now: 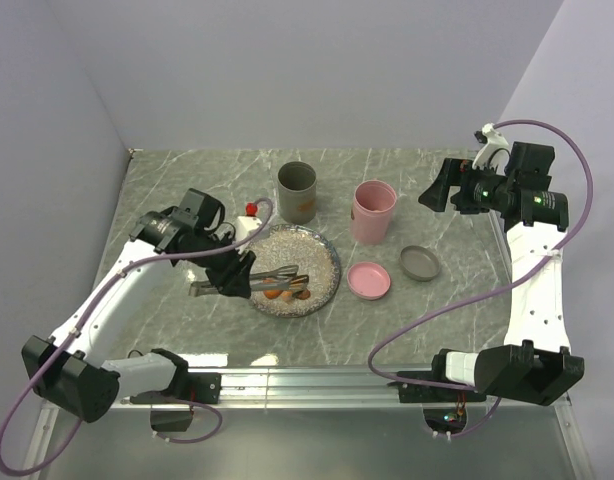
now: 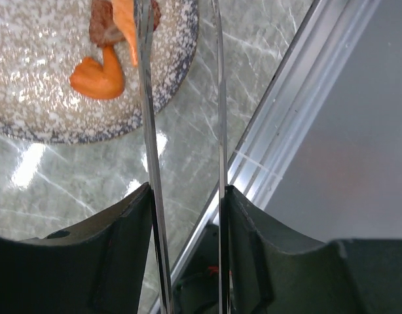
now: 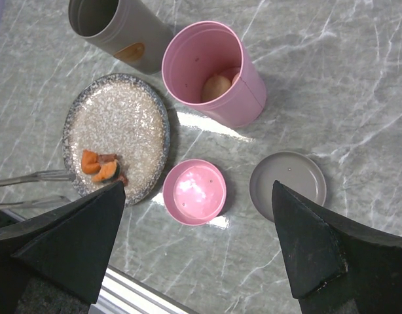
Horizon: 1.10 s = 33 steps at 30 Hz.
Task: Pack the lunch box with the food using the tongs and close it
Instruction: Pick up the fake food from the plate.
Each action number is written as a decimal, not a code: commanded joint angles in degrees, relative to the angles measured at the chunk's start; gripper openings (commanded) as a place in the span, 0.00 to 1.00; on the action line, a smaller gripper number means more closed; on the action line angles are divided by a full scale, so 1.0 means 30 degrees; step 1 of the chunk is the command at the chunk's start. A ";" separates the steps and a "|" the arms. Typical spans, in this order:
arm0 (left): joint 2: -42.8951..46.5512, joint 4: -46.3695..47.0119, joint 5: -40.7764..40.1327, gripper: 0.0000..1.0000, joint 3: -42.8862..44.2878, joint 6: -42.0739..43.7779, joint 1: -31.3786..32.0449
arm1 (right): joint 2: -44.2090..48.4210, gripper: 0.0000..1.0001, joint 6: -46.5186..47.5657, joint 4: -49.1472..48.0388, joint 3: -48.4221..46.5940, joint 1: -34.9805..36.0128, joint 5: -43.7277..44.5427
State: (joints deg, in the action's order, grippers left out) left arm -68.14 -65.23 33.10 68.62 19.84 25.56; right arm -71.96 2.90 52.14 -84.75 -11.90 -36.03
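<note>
Left end effector point(image 2: 188, 199) clamps tongs point(image 2: 149, 131); tips seemingly above orange chunks point(image 2: 99, 77).

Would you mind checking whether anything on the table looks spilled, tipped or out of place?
Nothing stands out. The pink cup and grey cup stand upright, the pink lid and grey lid lie flat beside them, and the orange chunks sit on the plate, none spilled.
</note>
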 commanded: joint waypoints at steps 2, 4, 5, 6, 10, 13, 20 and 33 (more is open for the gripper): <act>-0.0868 -0.2598 0.2293 0.49 0.1150 0.2963 -0.1777 | 0.0404 1.00 0.0382 -0.0095 -0.0109 -0.0105 -0.0558; -0.1484 -0.3563 0.2355 0.48 0.1150 0.4249 -0.2220 | 0.0375 1.00 0.0412 -0.0095 -0.0051 -0.0105 -0.0675; -0.1631 -0.3742 0.2384 0.48 0.1121 0.4605 -0.2483 | 0.0375 1.00 0.0441 -0.0124 0.0036 -0.0105 -0.0704; -0.1923 -0.4005 0.2471 0.48 0.1063 0.4928 -0.2572 | 0.0346 1.00 0.0441 -0.0153 0.0095 -0.0076 -0.0733; -0.2248 -0.4418 0.2648 0.46 0.0800 0.5926 -0.2661 | 0.0258 1.00 0.0558 -0.0153 0.0213 -0.0076 -0.0704; -0.2453 -0.4477 0.2471 0.45 0.0536 0.6190 -0.2690 | 0.0199 1.00 0.0558 -0.0153 0.0154 -0.0076 -0.0734; -0.3475 -0.4359 0.3027 0.46 0.2377 0.7039 -0.2837 | 0.0082 1.00 0.0500 -0.0328 0.0329 0.0070 -0.0909; -0.8865 -0.4447 0.3117 0.49 0.6479 0.9793 -0.2837 | -0.0006 1.00 0.0763 -0.0153 0.0359 0.0100 -0.0646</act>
State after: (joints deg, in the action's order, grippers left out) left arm -93.76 -77.01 41.12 84.62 45.08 17.28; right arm -72.03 4.40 52.14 -83.88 -11.88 -37.56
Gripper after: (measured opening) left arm 0.499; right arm 0.996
